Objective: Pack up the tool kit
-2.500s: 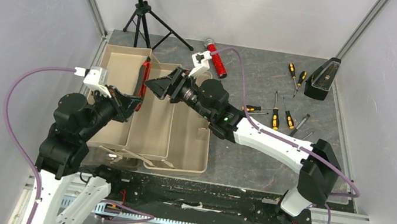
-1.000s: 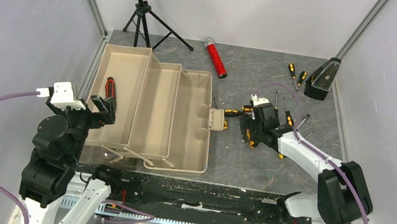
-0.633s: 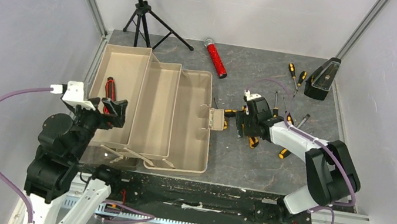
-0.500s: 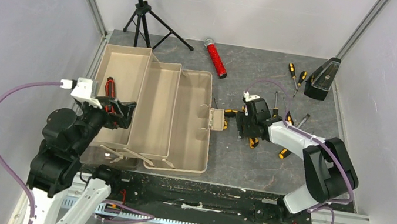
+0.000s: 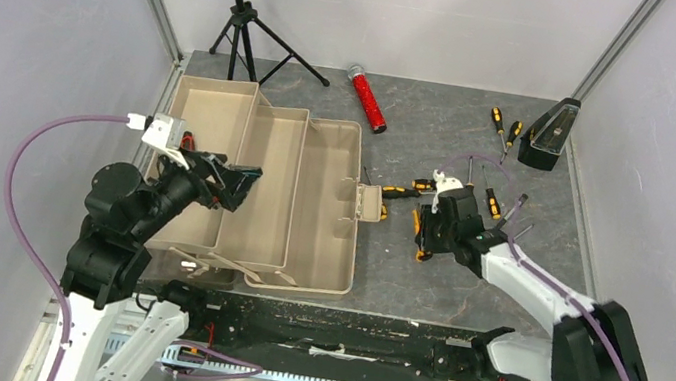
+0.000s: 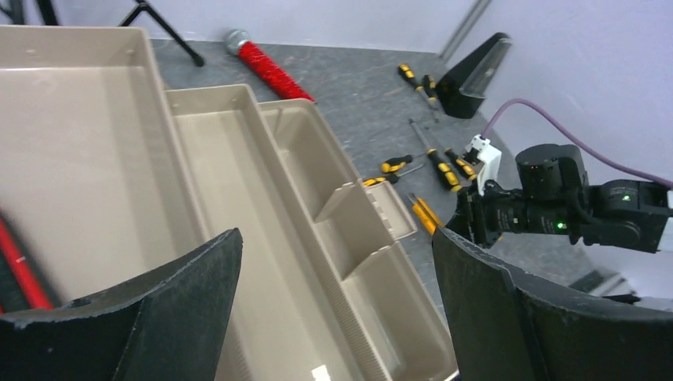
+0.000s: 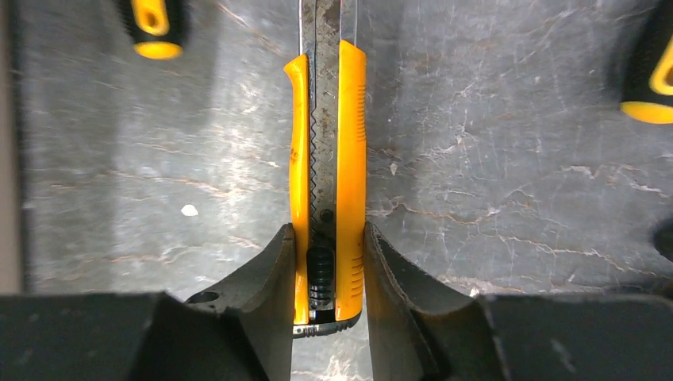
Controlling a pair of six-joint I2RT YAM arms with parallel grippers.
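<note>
The left gripper [image 5: 237, 178] hangs over the fanned-out trays of the large translucent tan plastic toolbox [image 5: 320, 249], its jaws spread wide and empty. A red utility knife [image 6: 14, 266] lies in the box's leftmost tray. Right of the box, on the grey marbled tabletop [image 5: 401, 281], the right gripper [image 7: 327, 266] is clamped on both flanks of the orange plastic utility knife [image 7: 349, 143], with black-and-yellow screwdrivers [image 5: 498, 121] scattered beyond.
</note>
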